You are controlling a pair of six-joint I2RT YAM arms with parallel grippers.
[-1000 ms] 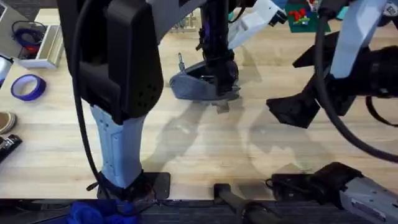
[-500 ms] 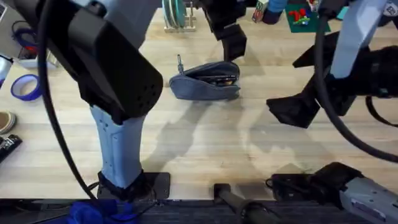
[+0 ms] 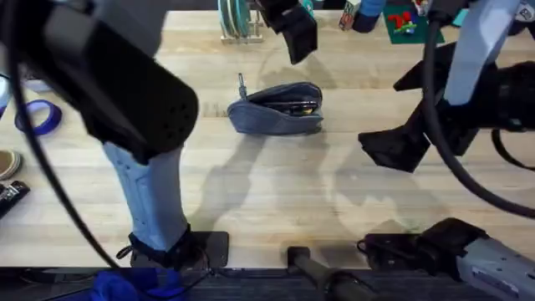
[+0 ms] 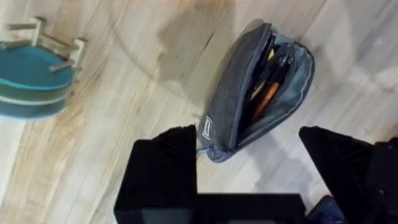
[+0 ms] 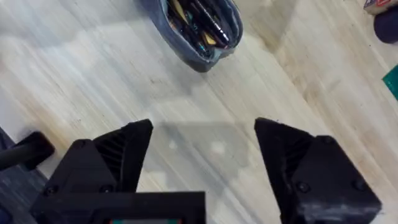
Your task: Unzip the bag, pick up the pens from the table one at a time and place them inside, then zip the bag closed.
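Observation:
The grey-blue bag point(image 3: 272, 117) lies on the table point(image 3: 276, 192) at mid-back, its zipper open. Pens point(image 3: 294, 106) lie inside it, dark ones and one with orange, as the left wrist view shows of the bag point(image 4: 230, 106) and pens point(image 4: 270, 78). My left gripper point(image 3: 292, 32) hangs open above and behind the bag, nothing between its fingers point(image 4: 165, 171). My right gripper point(image 3: 408, 140) is open to the right of the bag, held above the wood. From the right wrist, the bag point(image 5: 180, 43) and its pens point(image 5: 202, 22) lie beyond the open right gripper point(image 5: 205, 152).
A teal disc rack point(image 3: 236, 18) stands just behind the bag. A blue tape roll point(image 3: 37, 117) and a white tray point(image 3: 52, 63) sit at the left edge. A green mat with red pieces point(image 3: 406, 22) lies at the back right.
My left gripper has lifted out of the bag's opening and drawn up and back, leaving the pens inside. The right arm and the bag have stayed put.

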